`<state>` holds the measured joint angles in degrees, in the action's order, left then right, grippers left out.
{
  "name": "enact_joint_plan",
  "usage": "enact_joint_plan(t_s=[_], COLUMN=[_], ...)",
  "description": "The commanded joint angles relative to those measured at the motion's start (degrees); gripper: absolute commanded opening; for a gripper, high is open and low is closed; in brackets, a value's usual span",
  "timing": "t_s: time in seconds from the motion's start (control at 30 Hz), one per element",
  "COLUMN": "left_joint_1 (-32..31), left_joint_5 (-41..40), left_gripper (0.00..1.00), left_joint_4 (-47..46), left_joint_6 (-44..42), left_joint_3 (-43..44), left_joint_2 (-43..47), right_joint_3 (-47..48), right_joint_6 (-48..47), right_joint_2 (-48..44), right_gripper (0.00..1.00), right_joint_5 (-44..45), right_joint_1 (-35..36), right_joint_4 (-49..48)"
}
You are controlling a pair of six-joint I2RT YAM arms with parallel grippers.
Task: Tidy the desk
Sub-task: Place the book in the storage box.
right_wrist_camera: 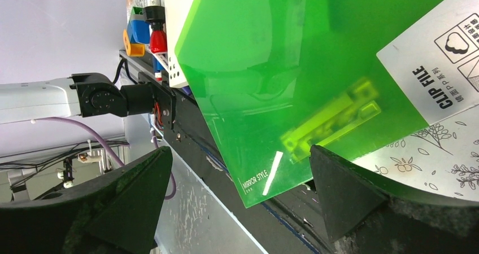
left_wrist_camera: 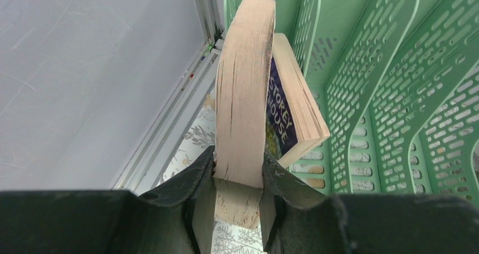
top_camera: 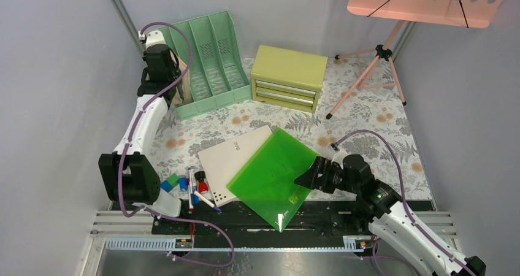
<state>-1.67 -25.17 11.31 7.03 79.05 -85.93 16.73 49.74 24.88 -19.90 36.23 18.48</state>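
Bench: the bench [top_camera: 368, 113] is filling the floor of the enclosure, its pale covering showing grey ferns and small orange flowers.
Room: pale grey walls [top_camera: 55, 73] are closing it in on three sides, and a metal post [top_camera: 119, 12] is running up the far left corner.
Far edge: a mint-green file rack [top_camera: 211, 61] is standing at the left, a yellow-green drawer chest [top_camera: 288, 76] is sitting beside it, and a pink tripod [top_camera: 374, 73] carrying a perforated pink panel [top_camera: 423, 3] is standing at the right.
Near edge: a white pad [top_camera: 230, 159] is lying flat with a green clip file [top_camera: 270, 175] overlapping its right side. Markers [top_camera: 197, 190] and small coloured blocks [top_camera: 173, 182] are lying just left of the pad.
Left tool: the left tool [left_wrist_camera: 238, 169] is clamping a paperback book [left_wrist_camera: 243, 96] by its page block, jaws partly closed around it. It is holding the book upright at the rack's left end. I cannot tell whether the book is inside the leftmost slot.
Right tool: the right tool [right_wrist_camera: 240, 152] is standing fully spread at the clip file's near right corner, gripping nothing. The file's corner is showing between the fingers [right_wrist_camera: 344, 192], and I cannot tell whether they are touching it.
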Motion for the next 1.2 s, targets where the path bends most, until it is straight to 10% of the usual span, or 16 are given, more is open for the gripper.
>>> enact_joint_plan(t_s=[0.0, 1.17], left_joint_1=[0.3, 0.3], left_joint_5=[-2.6, -4.8], left_gripper=[0.00, 0.02], left_joint_4=[-10.9, -21.4], left_joint_6=[-0.9, -0.3], left_joint_3=[6.0, 3.6], left_joint_2=[-1.2, -13.1], right_joint_3=[0.6, 2.9], right_joint_6=[-1.8, -4.6], right_joint_2=[0.6, 4.7], right_gripper=[0.99, 0.99], right_joint_5=[1.8, 2.8], right_joint_1=[0.2, 0.1], right_joint_4=[0.0, 0.0])
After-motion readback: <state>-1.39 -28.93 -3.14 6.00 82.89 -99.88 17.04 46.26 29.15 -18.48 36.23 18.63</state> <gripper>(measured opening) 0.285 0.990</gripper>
